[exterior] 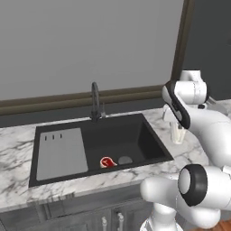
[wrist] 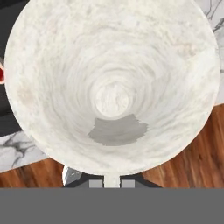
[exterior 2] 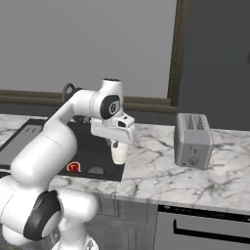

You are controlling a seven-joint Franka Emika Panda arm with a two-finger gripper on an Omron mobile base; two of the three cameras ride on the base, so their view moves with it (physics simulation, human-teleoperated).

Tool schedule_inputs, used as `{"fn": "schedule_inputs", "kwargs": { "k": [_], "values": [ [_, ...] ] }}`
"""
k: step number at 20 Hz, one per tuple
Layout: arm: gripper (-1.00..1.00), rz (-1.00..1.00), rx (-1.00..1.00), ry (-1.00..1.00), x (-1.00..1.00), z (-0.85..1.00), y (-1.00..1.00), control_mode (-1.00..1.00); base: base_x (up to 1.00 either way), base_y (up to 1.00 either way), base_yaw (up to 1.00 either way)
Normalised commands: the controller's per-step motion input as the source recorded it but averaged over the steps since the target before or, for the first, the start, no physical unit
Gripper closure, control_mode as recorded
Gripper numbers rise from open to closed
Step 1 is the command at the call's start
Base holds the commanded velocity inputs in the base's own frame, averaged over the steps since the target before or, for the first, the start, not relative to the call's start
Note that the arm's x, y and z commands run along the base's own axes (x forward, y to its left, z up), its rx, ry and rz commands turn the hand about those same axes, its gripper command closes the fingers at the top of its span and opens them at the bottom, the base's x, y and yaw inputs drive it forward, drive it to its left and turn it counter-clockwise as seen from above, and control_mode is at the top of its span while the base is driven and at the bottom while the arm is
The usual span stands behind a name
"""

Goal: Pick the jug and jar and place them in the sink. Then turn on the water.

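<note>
My gripper [exterior 2: 118, 143] is shut on the handle of the cream-white jug [exterior 2: 118, 153], which hangs upright under the hand. The jug [exterior: 177, 134] is at the counter just right of the black sink [exterior: 135, 135]; whether it touches the marble I cannot tell. The hand view looks straight down into the jug [wrist: 113, 83], with the gripper [wrist: 112, 182] at its handle. The dark faucet [exterior: 95, 101] stands behind the basin and no water falls from it. The jar is out of view.
A small red item [exterior: 107, 162] lies on the sink floor beside the drain. A grey drainboard [exterior: 61, 153] covers the basin's left part. A silver toaster [exterior 2: 194, 140] stands on the marble counter to the right. Cabinets and wooden floor lie below the counter's front edge.
</note>
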Motion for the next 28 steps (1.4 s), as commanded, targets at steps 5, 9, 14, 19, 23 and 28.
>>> {"fn": "schedule_inputs", "kwargs": {
  "k": [5, 9, 14, 19, 23, 28],
  "values": [
    [1.00, 0.00, 0.00, 0.00, 0.40, -0.07, 0.02, -1.00, 0.22, 0.00, 0.00],
    [1.00, 0.00, 0.00, 0.00, 0.55, -0.23, 0.20, -1.00, 0.00, 0.00, 0.00],
    [1.00, 0.02, 0.00, 0.00, 0.48, -0.27, 0.22, -1.00, 0.00, 0.00, 0.00],
    [1.00, 0.05, 0.00, 0.00, 0.27, -0.32, 0.17, -1.00, 0.00, 0.00, 0.00],
    [1.00, 0.05, 0.00, -0.01, 0.25, -0.46, 0.25, -1.00, 0.00, 0.00, 0.00],
    [1.00, 0.01, 0.00, 0.00, 0.40, -0.28, 0.32, -1.00, 0.00, 0.00, 0.00]
  ]
}}
